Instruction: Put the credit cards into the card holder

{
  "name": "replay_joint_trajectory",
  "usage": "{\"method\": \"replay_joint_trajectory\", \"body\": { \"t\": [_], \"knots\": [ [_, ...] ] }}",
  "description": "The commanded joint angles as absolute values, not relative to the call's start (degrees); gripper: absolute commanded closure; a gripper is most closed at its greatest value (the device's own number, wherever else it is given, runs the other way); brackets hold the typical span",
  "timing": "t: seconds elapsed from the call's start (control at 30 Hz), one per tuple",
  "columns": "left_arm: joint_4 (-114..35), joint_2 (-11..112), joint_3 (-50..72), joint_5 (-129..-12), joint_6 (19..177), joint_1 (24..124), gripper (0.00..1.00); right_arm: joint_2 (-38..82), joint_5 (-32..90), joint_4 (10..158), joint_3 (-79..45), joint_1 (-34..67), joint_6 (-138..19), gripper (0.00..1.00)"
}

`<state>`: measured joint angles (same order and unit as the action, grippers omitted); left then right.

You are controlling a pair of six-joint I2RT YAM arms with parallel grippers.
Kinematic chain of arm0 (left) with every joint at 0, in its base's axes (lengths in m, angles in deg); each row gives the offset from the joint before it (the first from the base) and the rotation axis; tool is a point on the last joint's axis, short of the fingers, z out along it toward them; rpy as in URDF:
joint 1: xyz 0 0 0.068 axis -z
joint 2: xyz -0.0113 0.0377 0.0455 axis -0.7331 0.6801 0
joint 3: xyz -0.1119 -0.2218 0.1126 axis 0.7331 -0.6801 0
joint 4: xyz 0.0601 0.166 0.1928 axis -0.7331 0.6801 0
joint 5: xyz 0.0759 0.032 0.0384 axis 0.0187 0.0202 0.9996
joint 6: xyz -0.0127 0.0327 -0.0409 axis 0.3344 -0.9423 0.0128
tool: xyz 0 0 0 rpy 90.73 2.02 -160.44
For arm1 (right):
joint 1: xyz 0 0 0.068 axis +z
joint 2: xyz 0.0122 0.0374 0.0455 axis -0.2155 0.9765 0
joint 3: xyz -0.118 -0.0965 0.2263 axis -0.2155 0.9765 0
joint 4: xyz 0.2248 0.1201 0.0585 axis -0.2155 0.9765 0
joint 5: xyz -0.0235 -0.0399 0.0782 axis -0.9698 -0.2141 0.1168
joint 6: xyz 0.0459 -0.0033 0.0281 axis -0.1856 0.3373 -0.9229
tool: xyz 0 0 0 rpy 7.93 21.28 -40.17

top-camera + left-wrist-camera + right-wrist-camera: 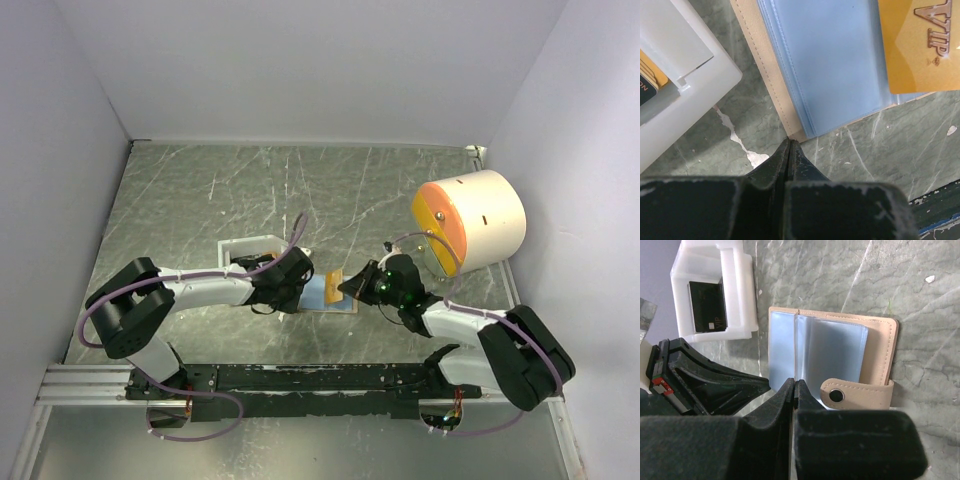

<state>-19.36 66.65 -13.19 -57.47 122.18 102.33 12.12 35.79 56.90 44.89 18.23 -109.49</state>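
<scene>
A: Surfaces?
B: One tabletop [300, 190], dark green-grey marble pattern, white veins, chipped in spots. One chipped black rail [80, 385] along most of its near edge.
A: Enclosure?
B: Three plain white panels: back wall [300, 60], left wall [50, 180], right wall [590, 130]. Light even; shadows soft.

"VIP" in raised letters on the gold card [922, 45], over the blue sleeves of the card holder [830, 65]. Small pale mark, seemingly "VIP", on the black card [707, 305] in the white tray [737, 285] beside the card holder. Other print too small to read.
</scene>
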Motion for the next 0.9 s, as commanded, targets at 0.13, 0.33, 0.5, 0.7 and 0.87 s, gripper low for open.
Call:
{"method": "replay_joint_trajectory", "body": {
  "t": [0.13,0.33,0.5,0.7,0.87],
  "knots": [
    [-18.17,68.40,-12.58,-57.04,123.05,103.48,0.93,10.94,33.24,58.53,44.43,17.61,-108.08,1.00],
    [-18.02,68.44,-12.74,-57.07,123.41,103.85,0.93,13.82,32.36,56.91,43.62,17.57,-107.05,1.00],
    [-17.87,68.87,-12.67,-56.68,123.67,104.13,0.93,16.31,34.27,53.59,43.62,17.57,-107.45,1.00],
    [-17.78,69.30,-12.29,-56.57,123.71,104.34,0.93,16.77,34.73,52.00,43.97,17.57,-107.93,1.00],
    [-17.82,69.75,-12.32,-56.36,123.81,104.46,0.93,16.53,35.03,51.27,44.12,17.53,-108.19,1.00]
  ]
}}
